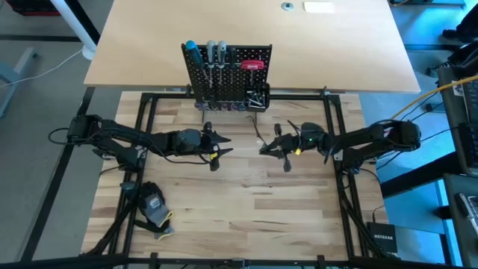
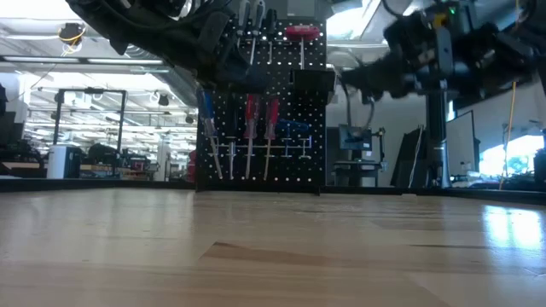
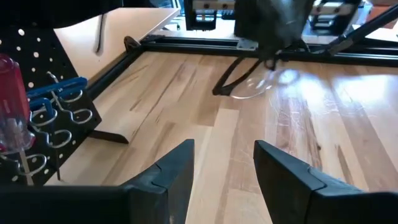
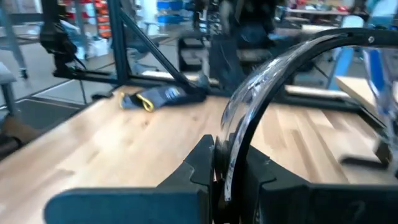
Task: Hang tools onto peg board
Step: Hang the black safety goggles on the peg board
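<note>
Up at the top middle of the high view the peg board (image 1: 227, 75) already holds most tools (image 1: 213, 54), my left gripper (image 1: 216, 153) hangs open, and my right gripper (image 1: 270, 146) pinches what looks like safety glasses (image 4: 267, 93), so probably nearly done.

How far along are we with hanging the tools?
Done: several screwdrivers already hang on the peg board. In hand: the right gripper is shut on a clear curved piece, possibly safety glasses, in front of the board. The left gripper is open and empty beside it. Left: hanging that piece. No other loose tool shows on the table, only a glove.
</note>
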Controlling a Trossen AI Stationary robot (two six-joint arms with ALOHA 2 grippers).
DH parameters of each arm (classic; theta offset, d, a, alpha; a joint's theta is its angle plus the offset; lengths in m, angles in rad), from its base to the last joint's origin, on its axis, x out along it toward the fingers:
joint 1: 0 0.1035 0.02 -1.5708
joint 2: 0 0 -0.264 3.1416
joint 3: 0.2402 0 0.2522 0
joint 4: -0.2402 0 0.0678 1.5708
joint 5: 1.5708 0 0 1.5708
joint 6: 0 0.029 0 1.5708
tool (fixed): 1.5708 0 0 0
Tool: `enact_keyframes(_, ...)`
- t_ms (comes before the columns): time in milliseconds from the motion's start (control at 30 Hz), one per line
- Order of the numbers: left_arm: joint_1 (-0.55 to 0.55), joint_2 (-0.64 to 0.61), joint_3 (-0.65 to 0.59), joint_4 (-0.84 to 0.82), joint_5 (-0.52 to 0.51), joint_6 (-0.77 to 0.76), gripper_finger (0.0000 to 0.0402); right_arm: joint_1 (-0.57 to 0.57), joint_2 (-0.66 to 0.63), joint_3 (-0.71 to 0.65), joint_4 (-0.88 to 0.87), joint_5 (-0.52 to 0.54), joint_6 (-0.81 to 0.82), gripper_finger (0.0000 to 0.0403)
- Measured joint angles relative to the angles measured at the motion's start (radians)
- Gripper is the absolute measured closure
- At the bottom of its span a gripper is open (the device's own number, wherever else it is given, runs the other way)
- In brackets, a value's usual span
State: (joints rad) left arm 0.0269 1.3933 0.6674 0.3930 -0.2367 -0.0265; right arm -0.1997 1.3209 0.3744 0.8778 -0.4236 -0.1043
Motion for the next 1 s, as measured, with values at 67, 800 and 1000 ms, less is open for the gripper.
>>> enact_keyframes(67, 0.0, 0.0, 0.0, 0.0, 0.0, 0.0, 0.0245, -0.024, 0.0, -0.043, 0.029, 0.004, -0.003, 0.037)
enact_keyframes(800, 0.005, 0.0, 0.0, 0.013, 0.0, -0.001, 0.0245, -0.216, 0.207, -0.027, 0.139, -0.082, -0.051, 0.037)
enact_keyframes(1000, 0.006, 0.0, 0.0, 0.009, -0.001, 0.007, 0.0245, -0.23, 0.231, -0.002, 0.106, -0.064, -0.007, 0.037)
